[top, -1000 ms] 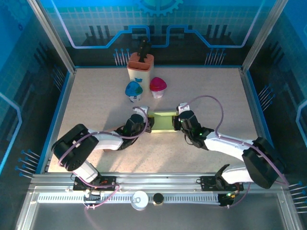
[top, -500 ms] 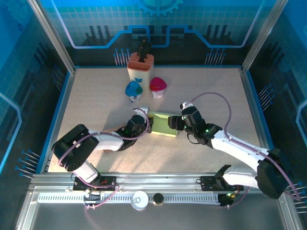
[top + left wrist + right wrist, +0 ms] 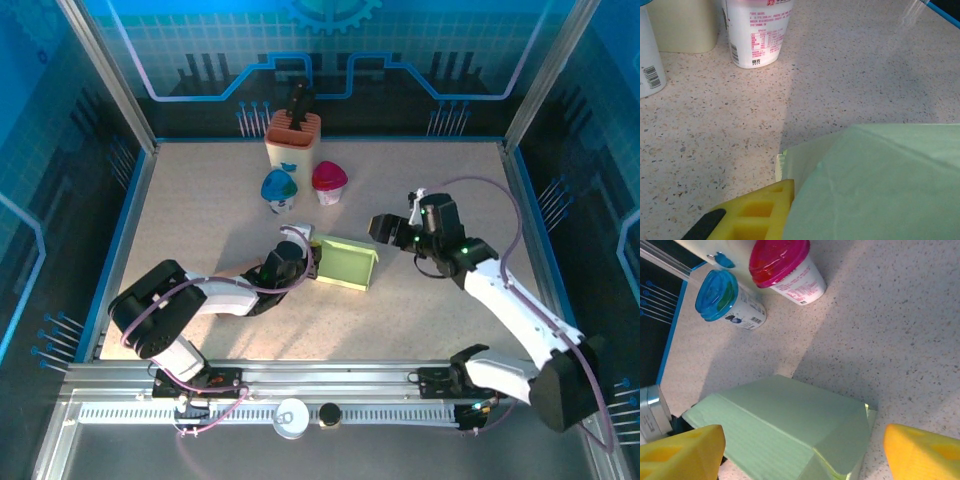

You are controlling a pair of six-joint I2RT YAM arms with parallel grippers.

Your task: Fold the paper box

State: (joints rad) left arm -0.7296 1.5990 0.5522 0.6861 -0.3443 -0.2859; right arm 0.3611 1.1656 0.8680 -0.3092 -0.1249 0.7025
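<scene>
While the left jaws pinch the paper box (image 3: 345, 262) at its left end, the right jaws stand open. They hover near its right end.

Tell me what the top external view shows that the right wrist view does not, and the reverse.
Top external view: both arms whole, the left gripper at the left edge of the green paper box, and the orange top of the holder at the back. Right wrist view: the yellow fingers of the right gripper, spread wide, and the small print on the pink-lidded cup. Both: the box, that cup, the blue-lidded cup and the speckled table.
</scene>
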